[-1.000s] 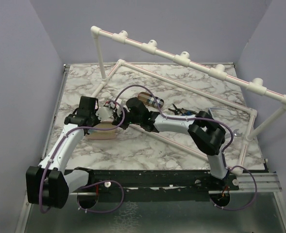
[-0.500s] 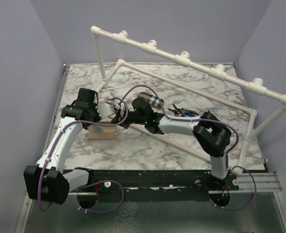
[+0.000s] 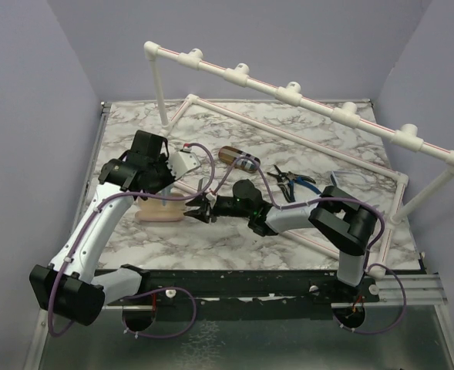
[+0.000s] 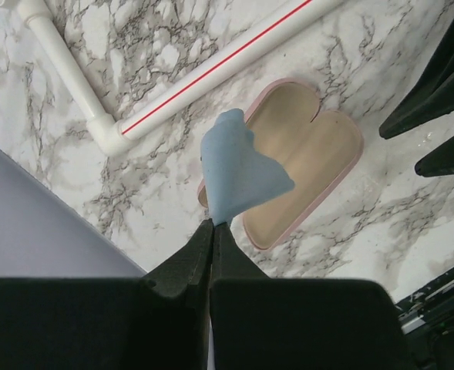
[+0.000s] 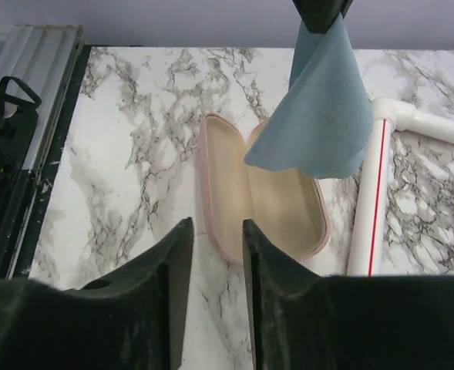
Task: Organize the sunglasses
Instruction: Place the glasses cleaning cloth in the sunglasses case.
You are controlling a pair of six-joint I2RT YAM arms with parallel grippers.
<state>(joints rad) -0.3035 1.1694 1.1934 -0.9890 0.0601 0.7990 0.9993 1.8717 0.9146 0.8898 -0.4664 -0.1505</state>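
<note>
Top: one open pink case (image 3: 161,210) lies at 9 o'clock on the table (image 3: 211,240). One brown case (image 3: 237,158) and one pliers (image 3: 292,178) sit near the centre. One faint blue pair of sunglasses (image 3: 336,178) seems to lie at 3 o'clock.

Left wrist: the left gripper (image 4: 213,225) is clenched on one cloth (image 4: 238,173) above the pink case.

Right wrist: the right gripper (image 5: 215,227) is parted and empty, with the pink case at 12 o'clock.

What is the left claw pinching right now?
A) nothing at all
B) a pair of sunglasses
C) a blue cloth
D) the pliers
C: the left gripper has its jaws closed on a corner of the blue cloth, which hangs above the open pink case.
</note>
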